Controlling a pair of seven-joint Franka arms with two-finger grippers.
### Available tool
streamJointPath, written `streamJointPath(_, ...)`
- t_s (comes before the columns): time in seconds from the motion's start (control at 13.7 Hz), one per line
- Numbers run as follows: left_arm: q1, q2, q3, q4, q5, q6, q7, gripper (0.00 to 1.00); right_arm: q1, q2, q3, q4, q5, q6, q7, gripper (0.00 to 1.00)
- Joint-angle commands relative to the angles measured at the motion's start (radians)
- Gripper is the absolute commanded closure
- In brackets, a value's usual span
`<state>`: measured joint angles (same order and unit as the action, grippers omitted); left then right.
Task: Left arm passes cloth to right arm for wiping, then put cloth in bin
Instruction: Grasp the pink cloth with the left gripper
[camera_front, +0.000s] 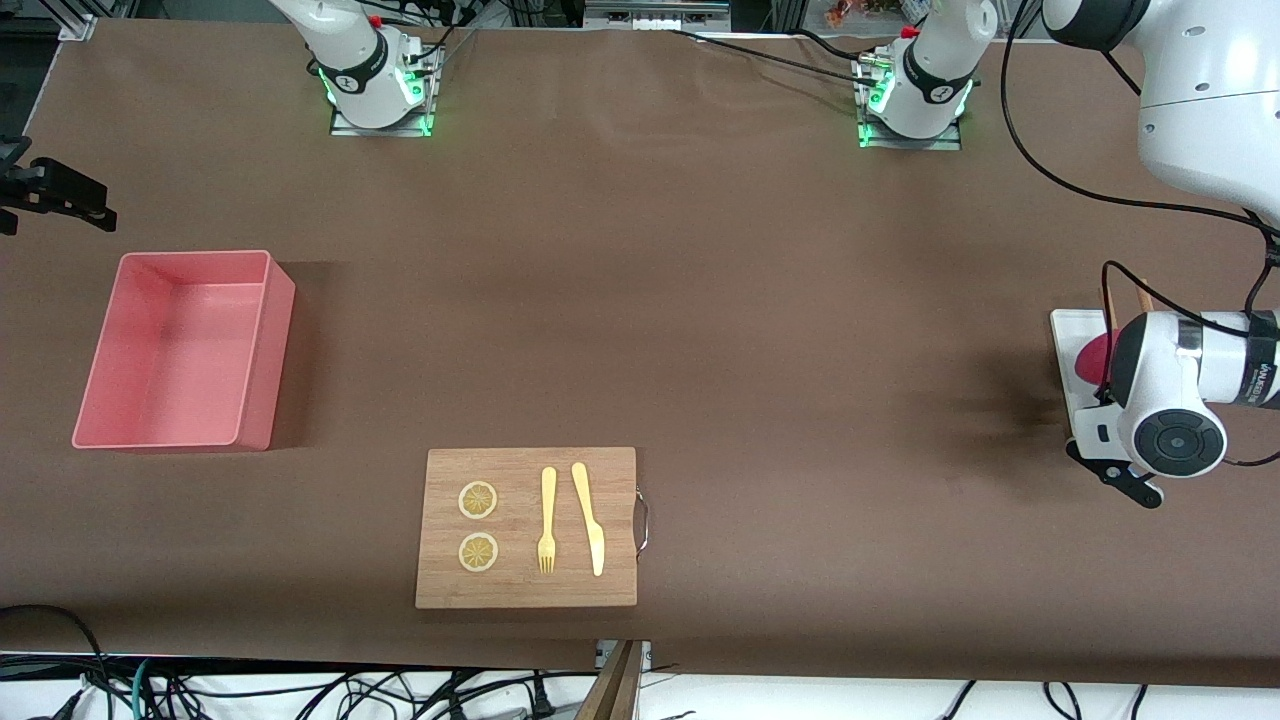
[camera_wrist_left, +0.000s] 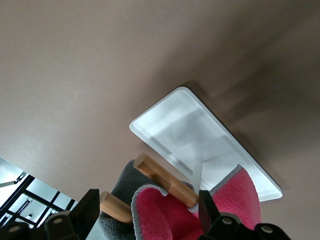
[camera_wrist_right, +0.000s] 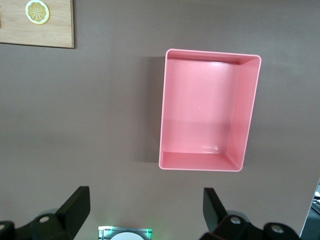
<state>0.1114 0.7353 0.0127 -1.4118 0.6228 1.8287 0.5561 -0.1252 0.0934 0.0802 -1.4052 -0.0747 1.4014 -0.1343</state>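
Observation:
The cloth, pinkish-red with a grey edge and a dark grey back, hangs over a small wooden rack on the flat white tray at the left arm's end of the table. In the front view only a red patch of the cloth shows beside the left arm's hand. My left gripper is open, one finger on each side of the cloth and rack. The salmon-pink bin stands empty at the right arm's end. My right gripper is open and empty, high over the table near its own base, with the bin below it.
A wooden board lies near the front camera with two lemon slices, a yellow fork and a yellow knife on it. My black right gripper sticks into the front view past the bin.

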Motion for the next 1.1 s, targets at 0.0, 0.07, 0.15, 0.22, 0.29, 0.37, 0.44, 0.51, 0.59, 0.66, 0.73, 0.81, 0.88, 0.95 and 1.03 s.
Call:
streamJointPath(0.0,0.002,0.007,0.000,0.021,0.011,-0.011,0.024,0.16,-0.008,-0.001,0.004,0.005,0.010,0.007,-0.005,0.00)
streamJointPath(0.07,0.001,0.006,0.000,0.016,0.011,-0.012,0.024,0.24,-0.008,-0.001,0.004,0.005,0.010,0.011,-0.005,0.00)
streamJointPath(0.15,-0.002,0.004,0.000,0.016,0.012,-0.012,0.025,0.45,-0.008,-0.001,0.004,0.005,0.010,0.016,-0.005,0.00)
streamJointPath(0.22,-0.005,0.004,0.000,0.016,0.011,-0.012,0.034,0.52,-0.008,-0.001,0.004,0.005,0.010,0.016,-0.005,0.00)
streamJointPath(0.29,-0.002,0.004,0.000,0.016,0.011,-0.012,0.047,0.54,-0.008,-0.001,0.004,0.005,0.010,0.017,-0.004,0.00)
streamJointPath(0.37,-0.002,0.004,0.000,0.016,0.011,-0.012,0.051,0.55,-0.007,-0.001,0.006,0.005,0.010,0.018,-0.004,0.00)
streamJointPath(0.44,-0.001,0.004,0.000,0.016,0.011,-0.012,0.054,0.57,-0.005,0.000,0.009,0.005,0.012,0.027,-0.001,0.00)
streamJointPath(0.51,-0.001,0.003,0.000,0.016,0.011,-0.012,0.062,0.60,-0.002,0.005,0.009,0.005,0.012,0.034,-0.005,0.00)
streamJointPath(0.59,-0.002,0.003,0.001,0.016,0.011,-0.012,0.067,0.60,-0.002,0.006,0.009,0.003,0.012,0.034,-0.005,0.00)
streamJointPath(0.66,-0.001,0.003,0.001,0.016,0.011,-0.012,0.067,0.60,-0.004,0.009,0.009,0.003,0.013,0.034,-0.005,0.00)
streamJointPath(0.73,-0.001,0.003,0.001,0.016,0.014,-0.012,0.068,0.60,-0.004,0.015,0.009,0.003,0.013,0.034,-0.005,0.00)
streamJointPath(0.81,-0.001,0.003,0.003,0.016,0.014,-0.012,0.068,0.60,-0.004,0.015,0.009,0.003,0.012,0.034,-0.005,0.00)
streamJointPath(0.88,-0.001,0.003,0.003,0.016,0.014,-0.012,0.067,0.60,-0.004,0.019,0.009,0.003,0.013,0.034,-0.004,0.00)
streamJointPath(0.95,-0.001,0.003,0.004,0.016,0.014,-0.012,0.067,0.60,-0.004,0.020,0.007,0.003,0.013,0.034,-0.005,0.00)
streamJointPath(1.03,-0.001,0.003,0.004,0.016,0.014,-0.014,0.067,0.60,-0.001,0.020,0.009,0.003,0.013,0.034,0.002,0.00)
